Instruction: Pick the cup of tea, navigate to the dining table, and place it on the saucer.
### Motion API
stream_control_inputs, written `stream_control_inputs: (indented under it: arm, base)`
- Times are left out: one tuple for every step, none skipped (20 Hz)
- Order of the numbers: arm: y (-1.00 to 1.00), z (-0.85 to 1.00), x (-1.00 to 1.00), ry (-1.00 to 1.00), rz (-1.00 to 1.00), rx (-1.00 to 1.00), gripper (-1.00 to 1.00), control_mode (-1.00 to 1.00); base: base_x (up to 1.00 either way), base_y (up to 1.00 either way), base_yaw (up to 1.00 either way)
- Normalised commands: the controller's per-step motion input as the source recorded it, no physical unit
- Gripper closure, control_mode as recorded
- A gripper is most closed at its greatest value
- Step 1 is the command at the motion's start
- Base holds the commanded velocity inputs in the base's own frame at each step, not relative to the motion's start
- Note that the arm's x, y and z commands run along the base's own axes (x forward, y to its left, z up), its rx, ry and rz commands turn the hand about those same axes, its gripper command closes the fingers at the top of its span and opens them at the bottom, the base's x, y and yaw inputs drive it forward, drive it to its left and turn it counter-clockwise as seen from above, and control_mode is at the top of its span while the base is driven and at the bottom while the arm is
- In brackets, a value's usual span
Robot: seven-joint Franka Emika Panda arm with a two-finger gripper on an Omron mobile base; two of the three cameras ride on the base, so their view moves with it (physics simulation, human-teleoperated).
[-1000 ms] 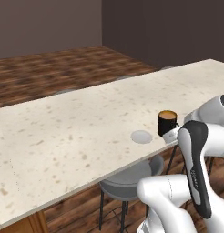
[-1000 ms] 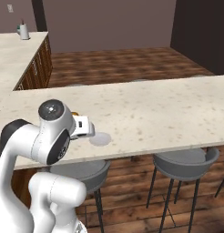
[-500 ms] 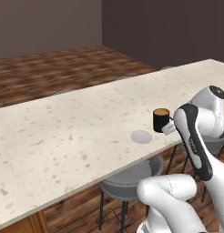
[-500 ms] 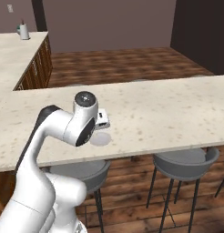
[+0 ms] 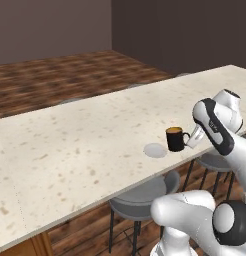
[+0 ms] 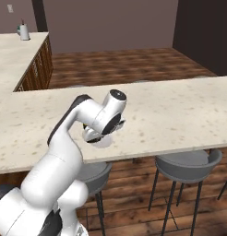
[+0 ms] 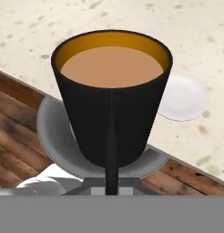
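The cup of tea [image 5: 174,139] stands upright, its handle [image 5: 186,136] pointing at 3 o'clock into the gripper [image 5: 193,140], jaws clamped on it; the saucer [image 5: 155,150] lies at 9 o'clock.

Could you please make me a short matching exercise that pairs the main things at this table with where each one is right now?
Things:
1. cup of tea
2. saucer
3. stool
4. gripper

Places:
A. flat on the dining table, near its front edge
B. on the floor, tucked under the table's edge
C. held up beside the saucer, not yet over it
D. at the mug's handle side

Pairs: 1-C, 2-A, 3-B, 4-D
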Motion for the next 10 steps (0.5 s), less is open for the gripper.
stream_control_inputs:
  arm:
    - [-0.19,-0.53,0.02,0.00,0.33,0.07,1.00,-1.00]
    - [-0.12,-0.55,0.06,0.01,0.31,0.10,1.00,-1.00]
    - [-0.01,-0.52,0.11,0.00,0.29,0.11,1.00,-1.00]
    - [0.00,-0.42,0.22,0.00,0.25,0.12,1.00,-1.00]
    - [0.00,-0.36,0.30,0.00,0.23,0.12,1.00,-1.00]
    - [0.00,-0.34,0.32,0.00,0.21,0.11,1.00,-1.00]
    - [0.04,-0.29,0.36,0.00,0.17,0.11,1.00,-1.00]
    - [0.05,-0.24,0.36,0.00,0.17,0.10,1.00,-1.00]
    - [0.01,-0.17,0.36,0.00,0.16,0.10,1.00,-1.00]
    - [0.00,-0.17,0.30,0.00,0.15,0.09,1.00,-1.00]
  base:
    - [0.00,0.00,0.00]
    - [0.00,0.00,0.00]
    - [0.00,0.00,0.00]
    - [0.00,0.00,0.00]
    - [0.00,0.00,0.00]
    - [0.00,0.00,0.00]
    - [0.00,0.00,0.00]
    - [0.00,0.00,0.00]
    - [0.00,0.00,0.00]
    - [0.00,0.00,0.00]
